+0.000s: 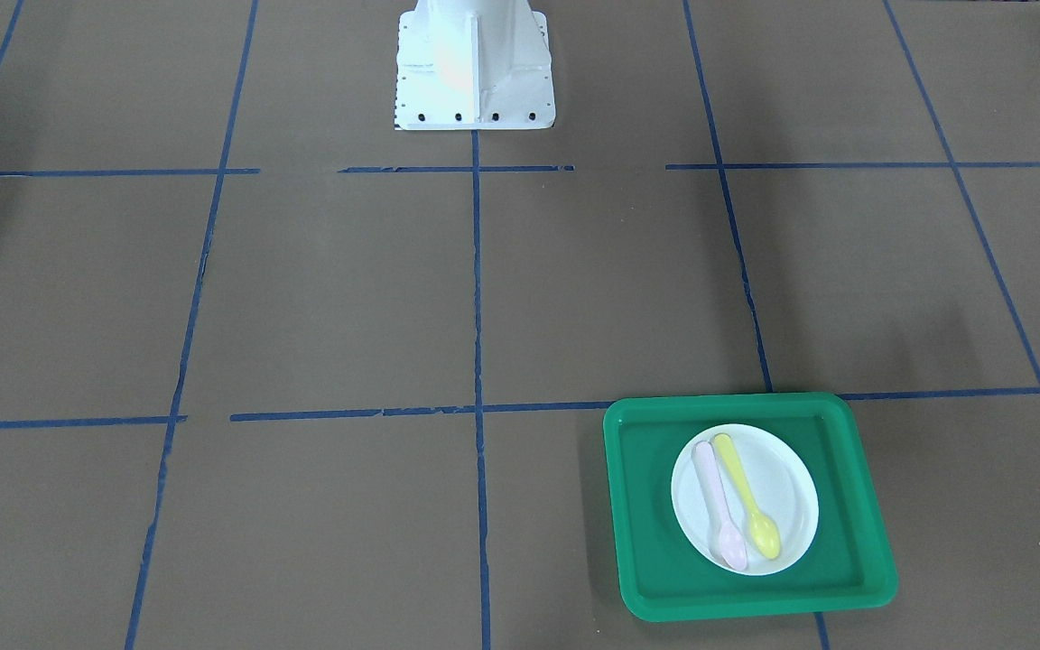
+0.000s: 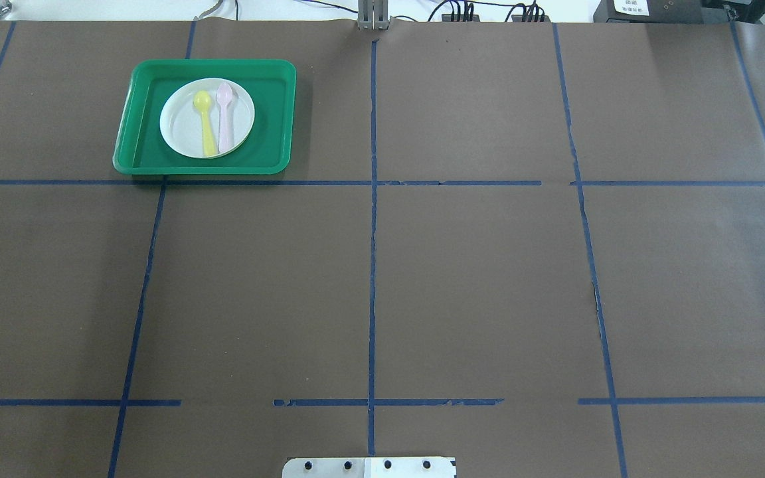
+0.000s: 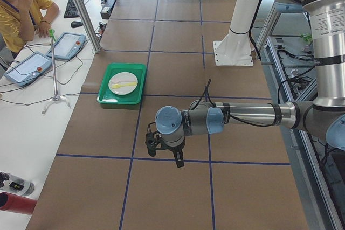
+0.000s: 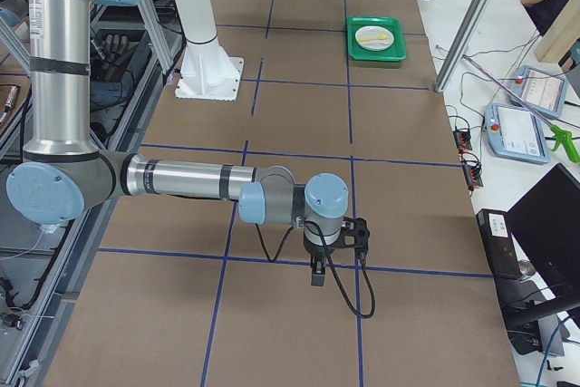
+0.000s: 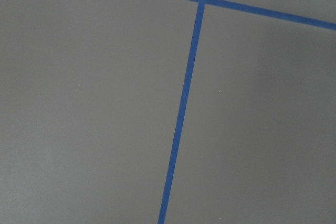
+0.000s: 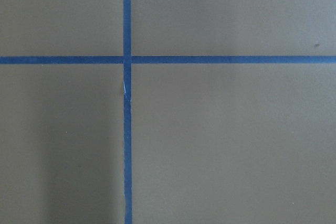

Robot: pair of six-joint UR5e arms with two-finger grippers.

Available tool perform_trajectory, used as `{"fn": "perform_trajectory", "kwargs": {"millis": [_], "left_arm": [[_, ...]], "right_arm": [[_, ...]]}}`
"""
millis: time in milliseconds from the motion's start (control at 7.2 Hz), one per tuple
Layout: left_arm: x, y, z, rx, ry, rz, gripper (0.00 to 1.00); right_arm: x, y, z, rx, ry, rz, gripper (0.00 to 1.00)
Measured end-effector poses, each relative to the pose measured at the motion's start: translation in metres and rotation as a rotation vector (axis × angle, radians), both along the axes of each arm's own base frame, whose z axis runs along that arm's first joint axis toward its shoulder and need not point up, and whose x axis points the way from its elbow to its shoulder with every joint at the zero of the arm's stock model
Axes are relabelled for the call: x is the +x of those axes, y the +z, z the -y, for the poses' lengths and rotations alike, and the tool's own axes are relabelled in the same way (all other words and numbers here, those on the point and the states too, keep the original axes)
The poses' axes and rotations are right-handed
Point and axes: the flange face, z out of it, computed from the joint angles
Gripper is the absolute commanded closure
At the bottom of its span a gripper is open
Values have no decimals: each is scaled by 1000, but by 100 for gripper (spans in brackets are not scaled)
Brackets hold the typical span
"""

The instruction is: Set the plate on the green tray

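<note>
The brown tabletop (image 2: 462, 279), gridded with blue tape, carries the tray (image 2: 140, 143) by its far edge, a little left of the middle. The plate (image 2: 183, 133) lies flat inside the tray, near its middle, so the task looks done. A yellow spoon (image 2: 206, 126) and a pink spoon (image 2: 225, 119) lie side by side on the plate. As I judge it, the risk is that any further reach could bump the rim, sliding the plate or tipping the loose spoons off. The left gripper (image 3: 164, 152) and right gripper (image 4: 331, 246) hang over bare tabletop, well apart from the tray. Their fingers are apart. Only taped tabletop shows between them and the tray.
</note>
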Motion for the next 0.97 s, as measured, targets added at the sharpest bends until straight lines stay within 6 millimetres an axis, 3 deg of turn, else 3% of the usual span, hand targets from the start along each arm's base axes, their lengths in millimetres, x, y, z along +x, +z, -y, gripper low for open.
{"fn": "perform_trajectory", "kwargs": {"millis": [417, 972], "left_arm": [[-17, -19, 17, 20, -47, 5, 0], [-23, -16, 29, 124, 54, 43, 0]], "right_arm": [[0, 0, 0, 0, 0, 0, 0], [0, 0, 0, 0, 0, 0, 0]]}}
